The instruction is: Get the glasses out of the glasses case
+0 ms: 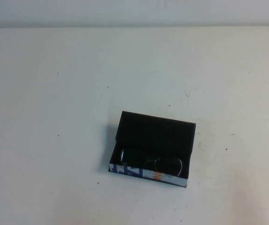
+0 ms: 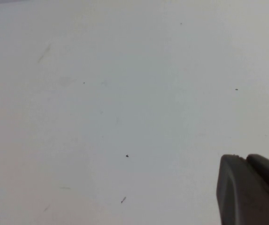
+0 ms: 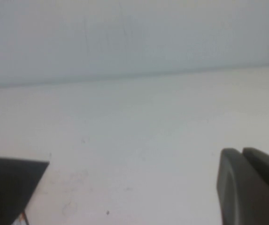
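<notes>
Glasses (image 1: pixel 150 163) lie in open glasses case (image 1: pixel 154 133); left gripper (image 2: pixel 249 190), right gripper (image 3: pixel 249 185) apart

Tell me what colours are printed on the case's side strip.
Blue and orange on white, on the glasses case; clearest in high view.

Open black glasses case (image 1: pixel 153 140), glasses (image 1: pixel 150 164) inside (near front)
</notes>
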You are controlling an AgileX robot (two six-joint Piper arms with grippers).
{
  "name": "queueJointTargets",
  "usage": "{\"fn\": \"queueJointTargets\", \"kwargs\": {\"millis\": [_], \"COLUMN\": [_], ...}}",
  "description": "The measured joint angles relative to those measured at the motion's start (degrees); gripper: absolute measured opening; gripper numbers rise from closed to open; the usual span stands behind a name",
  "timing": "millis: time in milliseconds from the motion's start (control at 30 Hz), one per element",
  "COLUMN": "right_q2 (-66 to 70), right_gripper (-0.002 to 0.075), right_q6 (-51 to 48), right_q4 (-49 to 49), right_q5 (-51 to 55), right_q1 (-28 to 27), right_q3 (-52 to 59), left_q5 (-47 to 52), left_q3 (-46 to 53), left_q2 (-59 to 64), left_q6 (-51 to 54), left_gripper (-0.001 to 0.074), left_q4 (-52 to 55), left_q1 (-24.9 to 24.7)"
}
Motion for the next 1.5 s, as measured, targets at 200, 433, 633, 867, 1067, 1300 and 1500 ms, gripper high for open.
{"fn": "queueJointTargets", "kwargs": {"millis": [200, 433, 633, 867, 1067, 1300, 1500], "right_q2": [0.0, 0.0, 0.0, 0.0, -0.1, -0.4, 5.0], "right_gripper": [-0.0018, -0.0018, -0.0018, -0.0018, -0.0018, -0.0018, -0.0018], "right_q6": [0.0, 0.0, 0.0, 0.0, 2.0, 5.6, 5.8], "right_q4": [0.0, -2.0, -2.1, -2.1, -3.1, -3.2, 0.0], "right_q5": [-6.0, -6.4, -12.9, -32.1, -33.8, -21.7, -3.2], "right_q1": [0.0, 0.0, 0.0, 0.0, 0.0, 0.0, 0.0], "right_q3": [0.0, 0.0, 0.0, 0.0, -5.6, -20.1, -32.7], "left_q5": [0.0, 0.0, 0.0, 0.0, 0.0, 0.0, 0.0], "left_q3": [0.0, 0.0, 0.0, 0.0, 0.0, 0.0, 0.0], "left_q2": [0.0, 0.0, 0.0, 0.0, 0.0, 0.0, 0.0], "left_q6": [0.0, 0.0, 0.0, 0.0, 0.0, 0.0, 0.0], "left_gripper": [-0.0005, -0.0005, -0.0005, -0.0005, -0.0005, -0.0005, -0.0005], "left_q4": [0.0, 0.0, 0.0, 0.0, 0.0, 0.0, 0.0], "left_q1": [0.0, 0.0, 0.0, 0.0, 0.0, 0.0, 0.0]}}
